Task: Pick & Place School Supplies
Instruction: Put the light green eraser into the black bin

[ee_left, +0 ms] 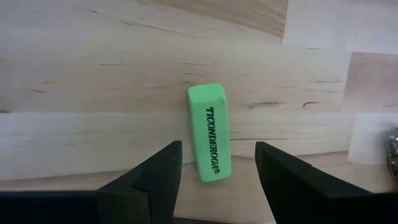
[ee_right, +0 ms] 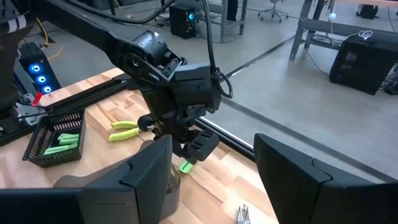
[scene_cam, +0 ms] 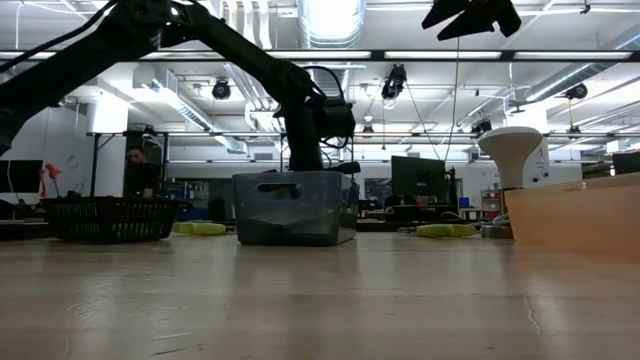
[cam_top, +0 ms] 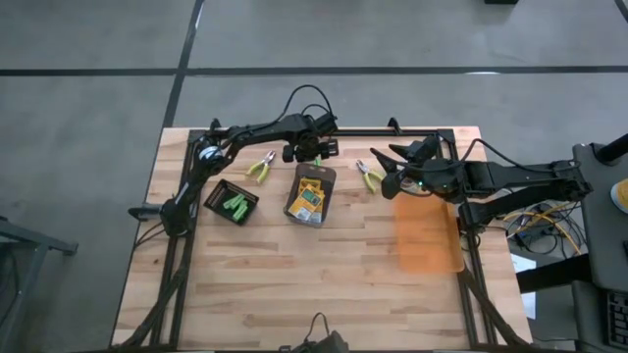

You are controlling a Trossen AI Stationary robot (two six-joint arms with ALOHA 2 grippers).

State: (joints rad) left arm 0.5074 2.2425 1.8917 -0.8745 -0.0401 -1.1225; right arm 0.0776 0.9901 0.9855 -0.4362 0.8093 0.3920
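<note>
A bright-green stick (ee_left: 210, 132) printed TICONDEROGA lies flat on the wooden table near its far edge. My left gripper (ee_left: 217, 169) (cam_top: 312, 155) points steeply down over it, open, with one finger on each side of the stick's near end and touching nothing. The right wrist view shows the same stick (ee_right: 185, 166) under the left fingers. My right gripper (ee_right: 214, 171) (cam_top: 388, 169) hangs open and empty, high at the far right. Two pliers (cam_top: 260, 168) (cam_top: 371, 176) lie flat on the table. Yellow-and-green crayon boxes (cam_top: 308, 196) lie in a clear container (scene_cam: 295, 208).
A dark mesh tray (cam_top: 233, 204) holding several green sticks stands left of the clear container. An orange translucent box (cam_top: 427, 233) sits on the table's right side. The near half of the table (cam_top: 294, 294) is bare wood.
</note>
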